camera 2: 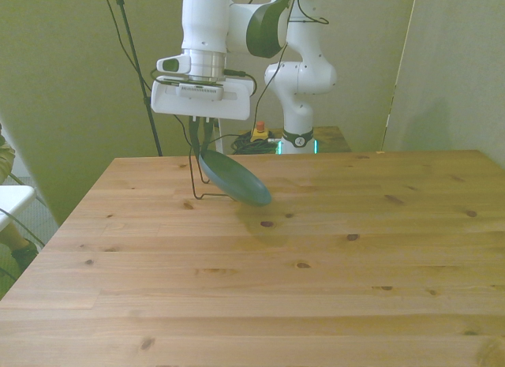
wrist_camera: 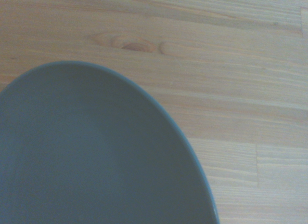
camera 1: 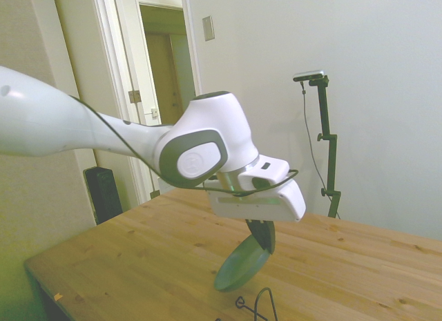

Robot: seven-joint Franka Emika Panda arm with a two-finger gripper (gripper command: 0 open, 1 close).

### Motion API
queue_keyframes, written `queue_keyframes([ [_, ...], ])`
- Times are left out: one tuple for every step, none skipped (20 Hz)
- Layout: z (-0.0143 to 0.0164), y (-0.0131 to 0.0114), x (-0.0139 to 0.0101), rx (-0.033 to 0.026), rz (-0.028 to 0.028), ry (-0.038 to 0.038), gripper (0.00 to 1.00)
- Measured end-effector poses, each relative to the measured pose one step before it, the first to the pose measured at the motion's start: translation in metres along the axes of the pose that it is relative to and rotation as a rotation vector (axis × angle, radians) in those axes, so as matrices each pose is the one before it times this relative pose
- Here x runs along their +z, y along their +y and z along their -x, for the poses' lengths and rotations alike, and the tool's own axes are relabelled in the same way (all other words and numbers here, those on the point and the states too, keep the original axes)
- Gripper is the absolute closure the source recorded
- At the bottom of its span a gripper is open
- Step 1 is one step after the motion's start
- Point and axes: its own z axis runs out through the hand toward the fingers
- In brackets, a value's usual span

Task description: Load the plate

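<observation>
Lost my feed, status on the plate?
Tool shut on plate rim. Plate tilted, held above table. Thin wire rack right beside it.

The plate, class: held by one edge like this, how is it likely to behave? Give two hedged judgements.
The plate probably is stiff: pinched at its rim by the hand, it hangs tilted without sagging. Its smooth matte face and the small grip may let it pivot or slip. If dropped onto the table, it might chip.
</observation>
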Motion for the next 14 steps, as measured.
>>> queue_keyframes([
  [0.00419,-0.00118,-0.00465,0.00257,0.00328,0.01858,1.0],
  [0.0029,-0.00248,-0.00399,0.00217,0.00044,0.01687,1.0],
  [0.00172,-0.00345,-0.00417,-0.00044,0.00475,0.01623,1.0],
  [0.00139,-0.00354,-0.00405,0.00038,0.00392,0.01639,1.0],
  [0.00167,-0.00257,-0.00379,-0.00151,0.00664,0.01154,1.0],
  [0.00197,-0.00182,-0.00422,-0.00514,0.00789,0.01272,1.0],
  [0.00177,-0.00136,-0.0041,-0.00266,0.00917,0.01578,1.0],
  [0.00243,-0.00061,-0.00373,-0.0023,0.00418,0.01237,1.0],
  [0.00329,-0.0007,-0.00177,-0.00437,0.0023,0.00332,1.0],
  [0.00341,-0.00029,-0.00113,-0.00419,-0.00056,-0.00174,1.0],
  [0.0099,0.00101,0.00415,-0.00905,0.00179,-0.01612,1.0],
  [0.0002,-0.00001,0.00007,-0.00004,0.00001,-0.00029,1.0],
  [0.00032,-0.0001,0.00018,0.00064,0.00031,-0.00103,1.0],
  [0.00052,-0.00005,0.00041,0.00322,0.00105,-0.00264,1.0],
])
